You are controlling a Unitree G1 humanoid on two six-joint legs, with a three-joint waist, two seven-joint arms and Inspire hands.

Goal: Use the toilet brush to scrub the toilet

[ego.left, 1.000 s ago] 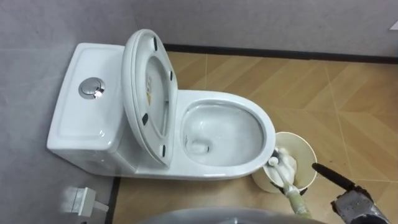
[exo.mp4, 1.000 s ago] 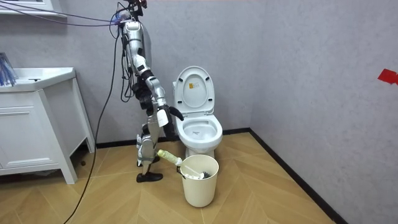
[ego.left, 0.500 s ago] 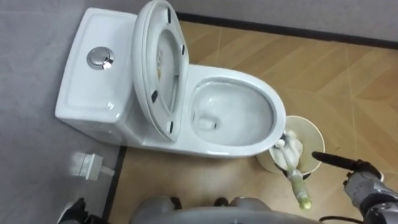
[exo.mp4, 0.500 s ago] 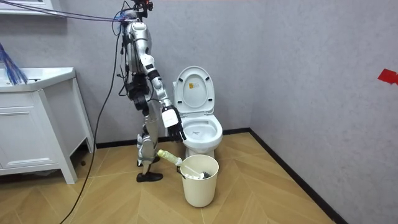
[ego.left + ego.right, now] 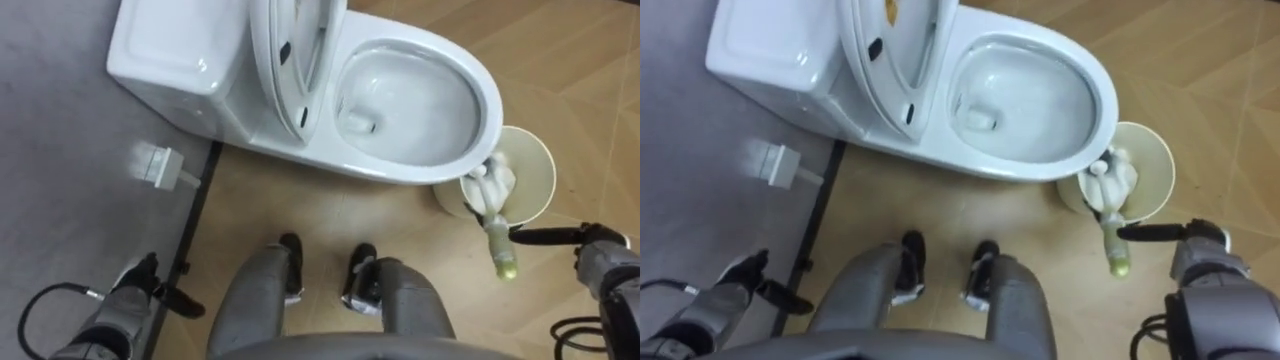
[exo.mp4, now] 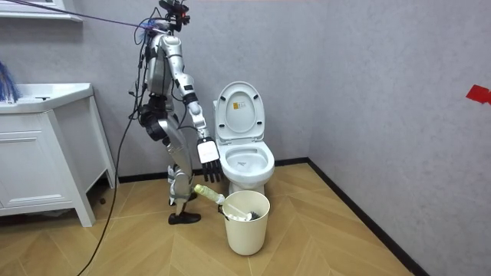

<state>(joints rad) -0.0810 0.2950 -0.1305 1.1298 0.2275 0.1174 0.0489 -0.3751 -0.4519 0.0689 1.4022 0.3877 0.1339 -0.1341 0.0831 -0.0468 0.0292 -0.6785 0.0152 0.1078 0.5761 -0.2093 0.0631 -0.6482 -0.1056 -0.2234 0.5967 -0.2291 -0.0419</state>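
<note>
Right of the toilet bowl (image 5: 480, 95) | brush (image 5: 497, 190) head-down in the bin (image 5: 538, 170), handle leaning near | my right hand (image 5: 605, 262): fingers (image 5: 545, 236) straight, tip at the handle, contact unclear | left hand (image 5: 130, 290) low left, fingers loosely spread

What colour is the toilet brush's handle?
The handle is pale yellow-green, clearest in the left eye view.

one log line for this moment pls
stage: pre-grasp | right hand: open, extended toward toilet brush handle | toilet brush: standing in bucket | toilet: seat up | left hand: open, idle
</note>
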